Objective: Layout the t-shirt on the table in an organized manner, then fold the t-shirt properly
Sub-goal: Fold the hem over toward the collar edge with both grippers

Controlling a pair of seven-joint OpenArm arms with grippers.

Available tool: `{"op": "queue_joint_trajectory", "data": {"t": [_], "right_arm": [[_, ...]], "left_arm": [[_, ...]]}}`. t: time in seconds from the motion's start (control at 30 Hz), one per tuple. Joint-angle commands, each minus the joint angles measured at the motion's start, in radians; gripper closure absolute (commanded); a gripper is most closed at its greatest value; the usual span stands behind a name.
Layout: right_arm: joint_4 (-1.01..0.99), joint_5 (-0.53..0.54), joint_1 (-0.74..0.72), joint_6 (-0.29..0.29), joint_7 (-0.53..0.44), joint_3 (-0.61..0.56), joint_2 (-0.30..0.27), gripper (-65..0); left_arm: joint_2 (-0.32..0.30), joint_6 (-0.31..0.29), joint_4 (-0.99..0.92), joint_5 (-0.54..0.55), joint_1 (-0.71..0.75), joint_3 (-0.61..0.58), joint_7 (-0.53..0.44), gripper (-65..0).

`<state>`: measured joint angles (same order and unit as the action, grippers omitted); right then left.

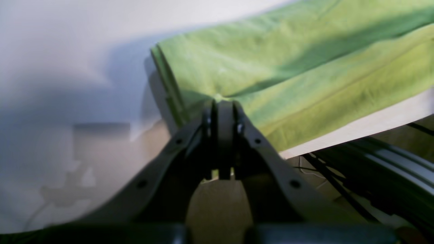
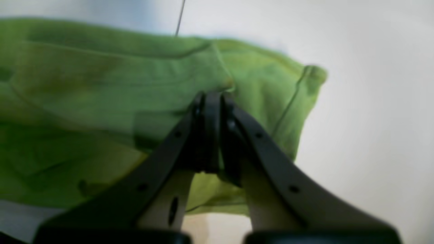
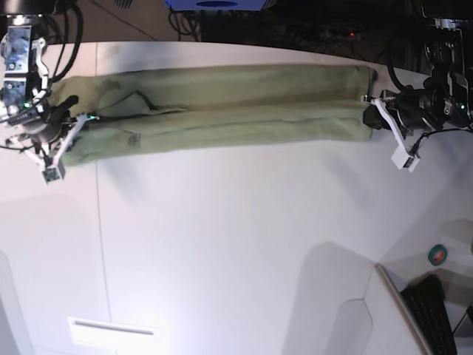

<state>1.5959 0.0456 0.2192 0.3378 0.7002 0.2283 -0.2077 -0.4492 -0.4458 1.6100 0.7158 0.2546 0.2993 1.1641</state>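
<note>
Above the white tabletop [image 3: 222, 237], with left hand [image 1: 222, 103] and right hand [image 2: 213, 96] closed narrow, pinched the t-shirt [image 3: 244, 81] near opposite ends; lay in long folds between both, reaching slightly past each.

Green t-shirt [image 3: 244, 95] folded lengthwise; rumpled left.

The left pincer [image 3: 373, 103], at three o'clock in the base view, points inward toward nine; the right pincer [image 3: 83, 118] sits at ten o'clock. Both are closed.
</note>
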Motion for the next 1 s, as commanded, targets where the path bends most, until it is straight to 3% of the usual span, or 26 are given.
{"op": "queue_joint_trajectory", "data": {"t": [0.0, 0.17, 0.37, 0.97], "right_arm": [[0.028, -0.002, -0.007, -0.006, -0.007, 0.021, -0.014, 0.0], [0.024, -0.002, 0.004, -0.006, -0.001, 0.030, -0.005, 0.0], [0.022, -0.002, 0.001, -0.006, -0.001, 0.026, -0.006, 0.0], [-0.035, -0.002, 0.024, -0.006, 0.008, 0.032, -0.003, 0.0]], "left_arm": [[-0.020, -0.002, 0.009, 0.009, -0.007, 0.007, -0.011, 0.0], [-0.021, 0.002, 0.009, 0.005, -0.005, -0.025, -0.011, 0.0], [-0.020, 0.000, 0.009, -0.121, -0.005, -0.125, -0.011, 0.0], [-0.009, 0.003, 0.008, -0.127, -0.007, -0.124, -0.014, 0.0]]}}
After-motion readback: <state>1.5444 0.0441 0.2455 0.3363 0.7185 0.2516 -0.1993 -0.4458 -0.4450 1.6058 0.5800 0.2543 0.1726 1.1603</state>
